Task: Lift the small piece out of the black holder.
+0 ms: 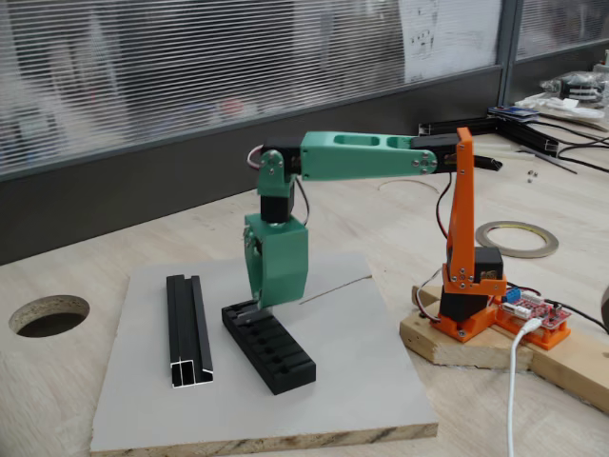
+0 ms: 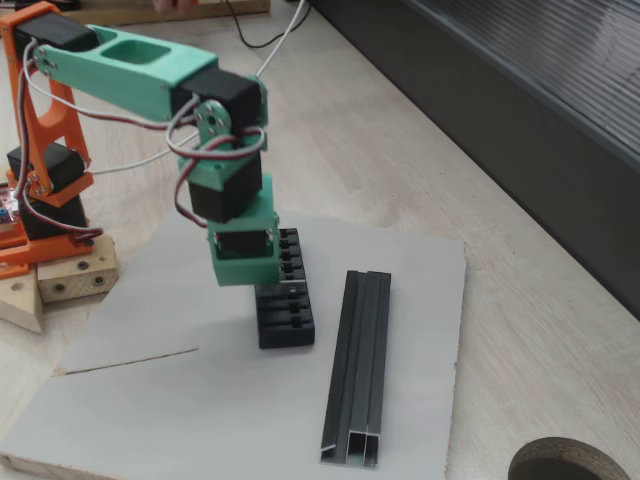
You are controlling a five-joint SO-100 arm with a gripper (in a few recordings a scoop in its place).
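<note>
The green arm bends down over the grey board, its hand lowered onto the far end of the black holder. In a fixed view from the front, the holder lies slanting across the board with its row of slots running toward me, and the green fingertips meet its top at the rear slots. There is a pale greyish glint right at the tips — the small piece — but I cannot tell whether the hand is closed on it or standing apart.

The other fixed view looks from the opposite side, higher up. There the hand's green body covers the left side of the holder's far half, so the tips and whatever sits in the slot are hidden; slots show to the right of and below the hand.

Beside the holder, at an angle to it and clearly apart, lies the longer black channel rail, its silvery cut end plain in both views. The front view also takes in a roll of tape on the wooden surface and a round hole at the left; the orange base stands on a wooden block.
</note>
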